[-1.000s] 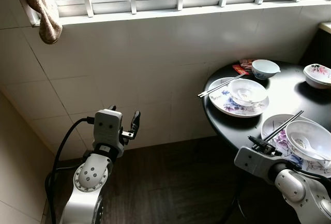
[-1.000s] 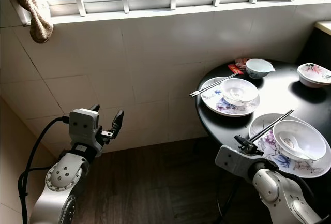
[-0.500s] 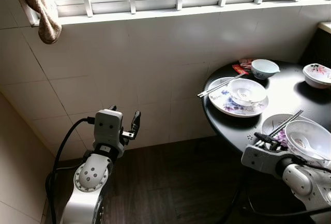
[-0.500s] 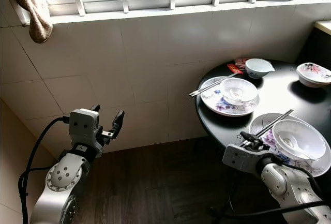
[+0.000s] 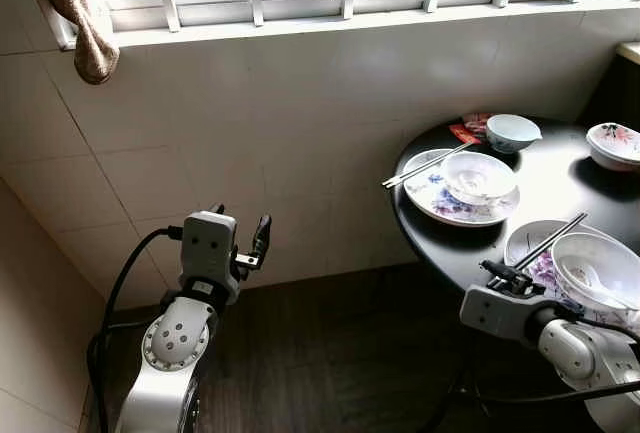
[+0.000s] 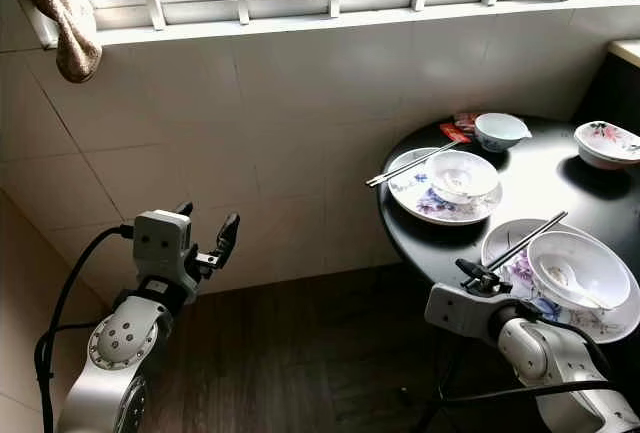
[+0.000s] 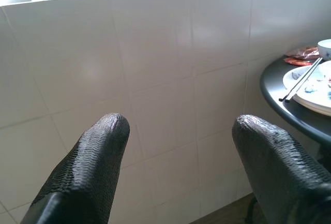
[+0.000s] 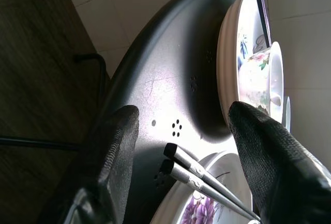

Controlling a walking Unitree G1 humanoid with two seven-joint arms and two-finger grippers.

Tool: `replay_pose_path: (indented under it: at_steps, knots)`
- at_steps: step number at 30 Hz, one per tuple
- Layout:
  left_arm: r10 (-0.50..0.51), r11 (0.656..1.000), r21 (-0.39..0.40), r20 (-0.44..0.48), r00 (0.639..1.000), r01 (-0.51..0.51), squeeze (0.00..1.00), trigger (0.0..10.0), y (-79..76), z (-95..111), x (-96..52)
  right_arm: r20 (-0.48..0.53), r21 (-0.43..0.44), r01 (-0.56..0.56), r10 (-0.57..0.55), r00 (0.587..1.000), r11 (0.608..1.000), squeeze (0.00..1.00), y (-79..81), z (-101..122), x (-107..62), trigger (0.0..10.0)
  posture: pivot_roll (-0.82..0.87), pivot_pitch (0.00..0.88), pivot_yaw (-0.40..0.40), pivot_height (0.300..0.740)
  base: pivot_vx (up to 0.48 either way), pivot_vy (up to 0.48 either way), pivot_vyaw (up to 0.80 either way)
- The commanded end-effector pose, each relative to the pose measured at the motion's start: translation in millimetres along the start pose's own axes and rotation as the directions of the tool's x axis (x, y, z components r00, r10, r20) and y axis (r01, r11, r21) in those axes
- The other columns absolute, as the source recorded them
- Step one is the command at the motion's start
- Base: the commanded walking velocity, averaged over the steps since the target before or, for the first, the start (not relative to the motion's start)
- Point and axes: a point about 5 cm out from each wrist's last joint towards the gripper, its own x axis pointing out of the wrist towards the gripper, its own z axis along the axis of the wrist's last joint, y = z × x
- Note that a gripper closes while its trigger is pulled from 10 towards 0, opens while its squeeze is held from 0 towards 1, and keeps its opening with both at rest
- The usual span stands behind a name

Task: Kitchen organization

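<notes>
A round black table [image 5: 560,188] stands at the right. On its near side a floral plate [image 5: 522,240] carries a white bowl [image 5: 600,268] with a spoon, and dark chopsticks [image 5: 555,236] rest across them. My right gripper [image 5: 505,275] sits open at the table's edge, by the chopsticks' near ends [image 8: 191,172], which lie between its fingers [image 8: 119,151] without touching. Farther back a second floral plate [image 5: 430,198] holds a bowl [image 5: 480,175] and chopsticks [image 5: 425,166]. My left gripper [image 5: 262,236] is open and empty, held out towards the tiled wall.
A small bowl [image 5: 512,131], a red packet [image 5: 465,133] and a floral bowl [image 5: 615,143] sit at the table's back. A cloth [image 5: 85,23] hangs from the barred window. White tiled wall [image 5: 250,133] ahead, dark wood floor [image 5: 340,363] between my arms.
The right gripper edged towards the near plate, then drew back slightly, staying by the chopsticks' ends. The left arm has not moved.
</notes>
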Motion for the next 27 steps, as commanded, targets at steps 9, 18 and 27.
replay_pose_path:
  at_steps: [9,18,27]
  knots:
    - [-0.006,1.0,0.0,-0.001,1.0,0.006,0.0,10.0,-0.5,2,-0.5,-0.001,-0.038,-0.004,0.004,1.0,0.999,0.0,-1.5,-3,1.0,10.0,0.06,0.0,-0.023,0.74,0.0,0.0,0.0]
    - [-0.004,1.0,-0.001,-0.002,1.0,0.004,0.0,10.0,0.1,2,-0.6,-0.079,-0.073,0.041,-0.047,0.996,0.996,0.0,-5.4,-20,1.0,10.0,0.06,0.0,-0.022,0.74,0.0,0.0,0.0]
    - [-0.007,1.0,-0.001,-0.003,1.0,0.007,0.0,10.0,0.2,3,-0.6,-0.085,-0.078,0.064,-0.071,0.994,0.995,0.0,-8.3,-25,2.7,10.0,0.06,0.0,-0.02,0.74,0.0,0.0,0.0]
